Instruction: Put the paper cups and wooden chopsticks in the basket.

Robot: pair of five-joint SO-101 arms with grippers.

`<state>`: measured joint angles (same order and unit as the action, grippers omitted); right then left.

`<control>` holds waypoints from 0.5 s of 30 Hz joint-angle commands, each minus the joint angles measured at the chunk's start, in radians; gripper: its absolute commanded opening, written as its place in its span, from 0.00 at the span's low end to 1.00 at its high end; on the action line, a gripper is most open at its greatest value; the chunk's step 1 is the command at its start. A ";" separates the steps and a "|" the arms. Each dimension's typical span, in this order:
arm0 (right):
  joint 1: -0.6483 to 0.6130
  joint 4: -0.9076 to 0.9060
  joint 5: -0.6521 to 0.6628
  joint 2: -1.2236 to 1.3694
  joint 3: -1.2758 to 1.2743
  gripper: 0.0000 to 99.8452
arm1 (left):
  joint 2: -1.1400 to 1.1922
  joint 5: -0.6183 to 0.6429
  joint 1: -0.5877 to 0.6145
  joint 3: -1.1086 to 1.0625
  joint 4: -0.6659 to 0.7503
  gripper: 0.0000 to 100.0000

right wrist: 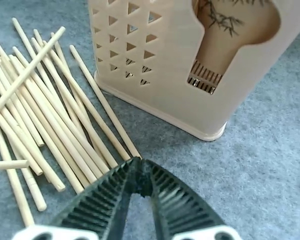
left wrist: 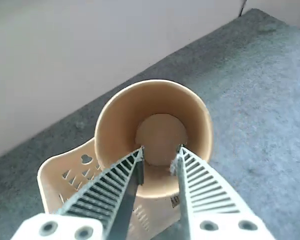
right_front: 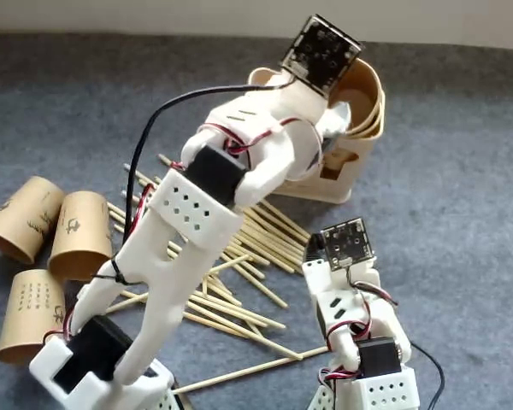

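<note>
A paper cup [left wrist: 155, 120] sits tilted inside the beige basket [left wrist: 65, 175], mouth toward the left wrist camera. My left gripper [left wrist: 160, 152] is open a little, its fingertips over the cup's mouth with nothing pinched between them. In the high view the left arm stretches to the basket [right_front: 350, 175]. Three more paper cups [right_front: 81, 235] lie at the left. Wooden chopsticks [right_front: 239, 248] lie scattered in the middle. My right gripper [right wrist: 140, 172] is shut and empty, low over the carpet between the chopsticks [right wrist: 50, 115] and the basket [right wrist: 155, 75].
Everything rests on grey carpet [right_front: 462, 196]. Bare carpet spreads to the right of the basket. One stray chopstick [right_front: 239, 373] lies near the arms' bases. A pale wall [left wrist: 90, 45] rises behind the basket.
</note>
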<state>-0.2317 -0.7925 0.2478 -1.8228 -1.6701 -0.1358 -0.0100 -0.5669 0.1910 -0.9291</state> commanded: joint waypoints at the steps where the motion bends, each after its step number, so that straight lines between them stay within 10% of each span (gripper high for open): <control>1: -0.007 0.031 0.012 -0.005 -0.099 0.01 | -0.114 0.003 -0.053 0.058 -0.092 0.11; 15: -0.007 0.031 0.012 -0.005 -0.099 0.01 | -0.127 -0.097 -0.047 0.047 -0.282 0.11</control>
<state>-0.2317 -0.7925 0.2478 -1.8228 -1.6701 -0.2217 -0.0913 -0.6068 0.1926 -1.1945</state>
